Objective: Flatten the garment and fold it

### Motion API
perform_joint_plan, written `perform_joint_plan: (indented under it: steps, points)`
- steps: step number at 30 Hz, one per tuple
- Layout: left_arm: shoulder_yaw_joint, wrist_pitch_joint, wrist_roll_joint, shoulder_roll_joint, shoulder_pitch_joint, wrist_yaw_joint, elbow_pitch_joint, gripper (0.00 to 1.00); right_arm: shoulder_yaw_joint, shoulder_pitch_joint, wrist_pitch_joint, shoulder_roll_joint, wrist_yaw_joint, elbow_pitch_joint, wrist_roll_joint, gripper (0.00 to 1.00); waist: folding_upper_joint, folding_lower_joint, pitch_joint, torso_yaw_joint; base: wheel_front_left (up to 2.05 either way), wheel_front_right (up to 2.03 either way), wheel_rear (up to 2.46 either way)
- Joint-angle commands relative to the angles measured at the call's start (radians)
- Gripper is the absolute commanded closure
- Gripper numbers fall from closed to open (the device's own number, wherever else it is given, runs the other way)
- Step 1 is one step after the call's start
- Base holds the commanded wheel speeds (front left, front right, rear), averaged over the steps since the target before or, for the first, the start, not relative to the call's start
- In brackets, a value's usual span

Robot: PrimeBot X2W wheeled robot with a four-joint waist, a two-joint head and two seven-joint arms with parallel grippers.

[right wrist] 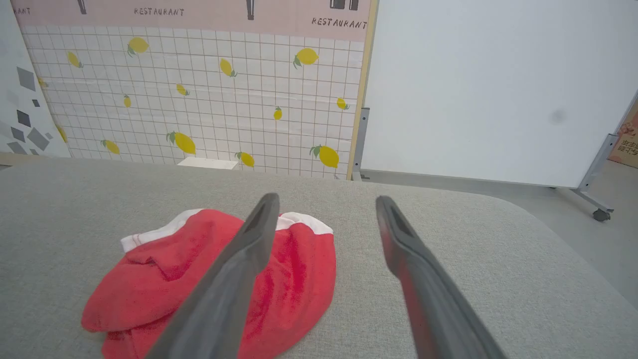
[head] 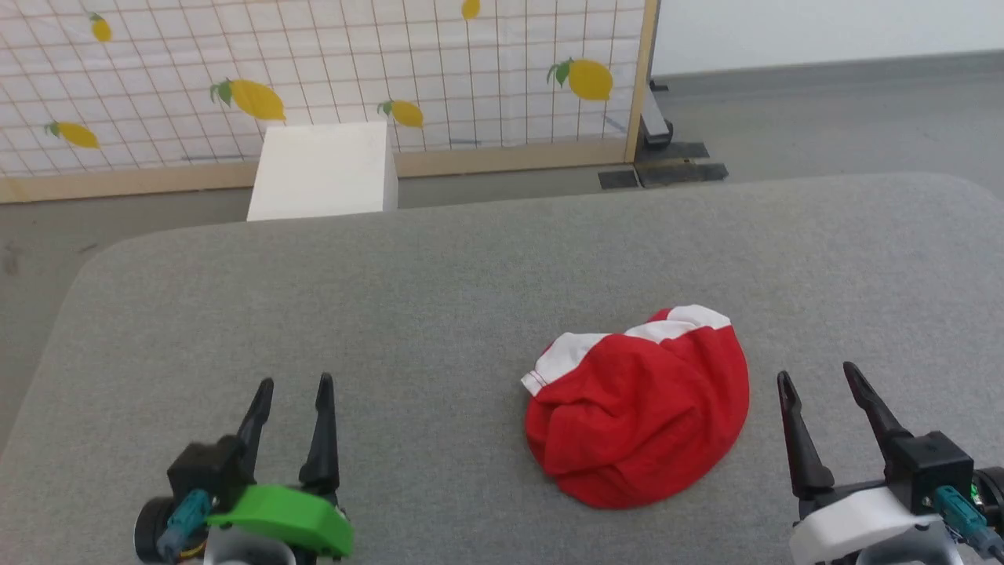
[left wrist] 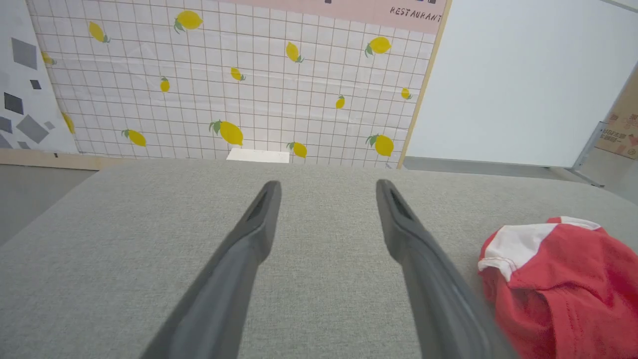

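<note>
Garment (head: 639, 408), red soft fabric with white trim, is lying bunched on the grey fabric surface (head: 392, 298), just left of the right gripper (head: 816, 371) and well apart from the left gripper (head: 296, 380). Both sets of fingers are standing released, holding nothing. Flattening is not yet starting; the next move is probably calling for pinching an edge and spreading it.

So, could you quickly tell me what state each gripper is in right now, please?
Left gripper: open, holding nothing.
Right gripper: open, empty, clear of the crumpled red soft-fabric shorts with white trim.
</note>
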State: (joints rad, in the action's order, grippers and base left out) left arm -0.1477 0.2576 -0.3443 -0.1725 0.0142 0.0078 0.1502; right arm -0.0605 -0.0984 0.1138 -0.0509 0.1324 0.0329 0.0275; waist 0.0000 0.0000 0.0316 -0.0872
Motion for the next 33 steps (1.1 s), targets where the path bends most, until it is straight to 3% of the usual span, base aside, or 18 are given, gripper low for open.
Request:
perform_joint_plan:
  steps: [1,14,33]
  points:
    - [0.014,0.004,0.01,0.009,-0.028,-0.011,-0.009,0.0,-0.002,-0.018,-0.002,0.001,-0.002,0.014,-0.001,0.0,0.0,0.0,0.014,0.008,0.0,0.0,0.0]
    - [0.08,0.004,0.065,0.058,-0.069,-0.065,-0.004,0.0,-0.004,-0.03,-0.005,0.001,-0.002,0.018,-0.015,0.0,0.0,0.0,0.007,0.024,0.0,0.0,0.0]
    - [0.103,0.004,0.098,0.093,-0.062,-0.087,0.027,0.0,-0.003,-0.024,-0.006,0.001,-0.002,0.009,-0.019,0.0,0.0,0.0,-0.009,0.027,0.0,0.0,0.0]
